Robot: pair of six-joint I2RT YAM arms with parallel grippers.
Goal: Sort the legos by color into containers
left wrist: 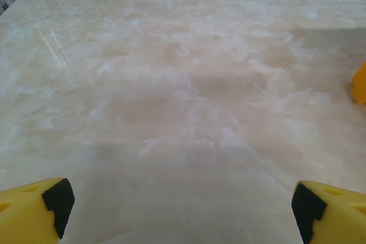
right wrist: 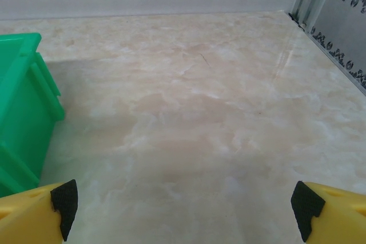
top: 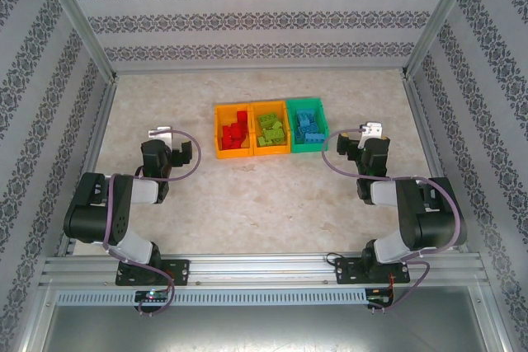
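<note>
Three bins stand in a row, side walls touching, at the far middle of the table (top: pixel 247 212): left orange bin (top: pixel 233 154), middle orange bin (top: pixel 271 152), green bin (top: pixel 307 148) at the right end. The red legos (top: pixel 235 133) lie piled in the left orange bin, the light green legos (top: pixel 271 129) in the middle orange bin and the blue legos (top: pixel 307 125) in the green bin (one color per bin, as far as the top view resolves).

The left gripper (top: pixel 165 139) sits low over bare table, left of the row and a bit nearer the arm bases, apart from the left orange bin. In the left wrist view the left gripper (left wrist: pixel 183 207) has its jaws spread wide and grips nothing. Its yellow fingers (left wrist: pixel 26 210) are at the bottom corners, with marble between them. A corner of the left orange bin (left wrist: pixel 360 84) pokes in at the right edge, ahead and off to the side.

The right gripper (top: pixel 367 136) mirrors it, right of the row and close to the green bin but not touching. In the right wrist view the right gripper (right wrist: pixel 183 204) is also spread wide and empty, with bare table between its fingers (right wrist: pixel 337 210). The green bin (right wrist: pixel 23 101) stands ahead-left, its wall just beyond the left fingertip. No legos are within either gripper's jaws; all that can be seen are in the bins.
</note>
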